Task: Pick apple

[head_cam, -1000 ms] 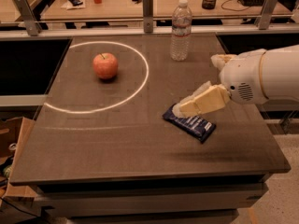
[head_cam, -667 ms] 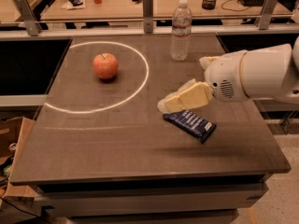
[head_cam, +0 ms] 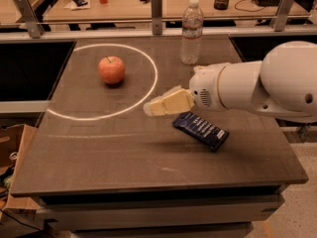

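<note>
The tool (head_cam: 151, 108) hangs over mid-desk (head_cam: 148, 167) with nothing in it, and it is fully open, while the apple (head_cam: 111, 69) sits inside the white circle (head_cam: 148, 90), well apart at the tool's ten o'clock! The smart play, I'd say: travel toward ten o'clock, arrive spread wide, and close level around the apple's widest part so it cannot roll. The water bottle (head_cam: 191, 31) at one o'clock and the dark blue snack packet (head_cam: 200, 130) at four o'clock lie off that line.
</note>
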Motion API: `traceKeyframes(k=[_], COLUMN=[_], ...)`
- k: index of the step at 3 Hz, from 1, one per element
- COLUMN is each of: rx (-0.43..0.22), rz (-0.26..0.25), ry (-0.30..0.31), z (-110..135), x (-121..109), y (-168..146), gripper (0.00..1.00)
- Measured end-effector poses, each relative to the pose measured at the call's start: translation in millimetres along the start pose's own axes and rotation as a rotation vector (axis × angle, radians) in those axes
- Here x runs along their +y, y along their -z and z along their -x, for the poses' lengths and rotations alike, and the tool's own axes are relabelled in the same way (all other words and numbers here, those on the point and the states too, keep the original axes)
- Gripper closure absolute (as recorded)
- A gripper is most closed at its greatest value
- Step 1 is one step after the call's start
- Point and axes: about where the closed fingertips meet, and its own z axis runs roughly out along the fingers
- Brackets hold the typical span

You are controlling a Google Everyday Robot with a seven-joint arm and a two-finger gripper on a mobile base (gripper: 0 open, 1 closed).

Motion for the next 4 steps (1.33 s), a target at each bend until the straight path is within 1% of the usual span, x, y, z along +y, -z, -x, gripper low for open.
traceKeyframes(k=[1,2,3,4], rx=[-0.059,-0.097,-0.127,-0.158], rz=[-0.028,-0.021,0.002,0.029], ry=[0.02,0.047,0.06,0.056], z=[5,11,16,23], x=[-14,-24,-28,-29], y=[-27,-57,-94,-126], gripper=[0.0,0.0,0.0,0.0])
